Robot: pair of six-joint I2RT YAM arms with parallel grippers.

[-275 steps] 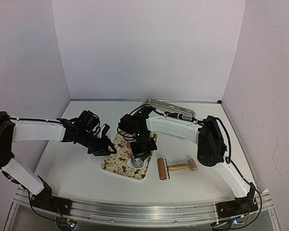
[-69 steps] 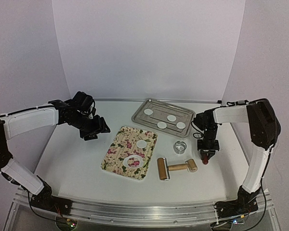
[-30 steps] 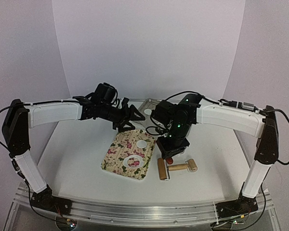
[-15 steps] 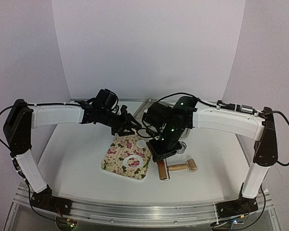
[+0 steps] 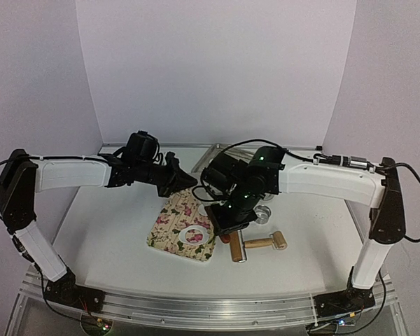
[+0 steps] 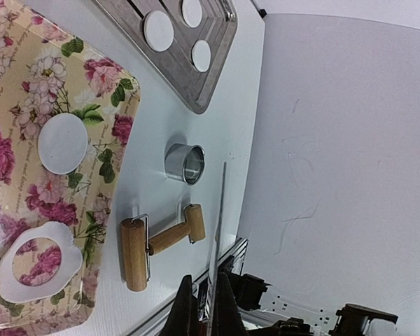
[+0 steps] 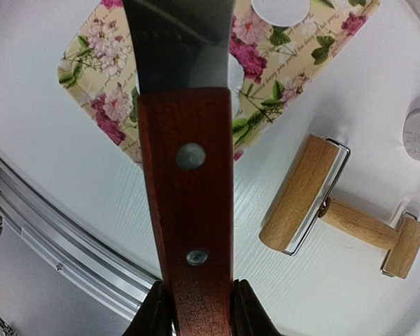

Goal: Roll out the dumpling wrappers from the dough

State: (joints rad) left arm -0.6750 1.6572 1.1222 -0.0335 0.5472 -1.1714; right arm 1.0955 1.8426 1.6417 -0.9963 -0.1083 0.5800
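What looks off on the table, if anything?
Nothing spilled or broken. The dough sheet on the floral mat has a round hole cut out, and one wrapper lies on the mat, not in the tray.

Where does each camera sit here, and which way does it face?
Top external: above and behind, facing down on the table; left arm, right arm show.
Left wrist: looks down at floral mat, roller, tray; shut left pincer at bottom.
Right wrist: looks down at mat and roller; right pincer grips a wood-handled blade.
All share mat, roller.
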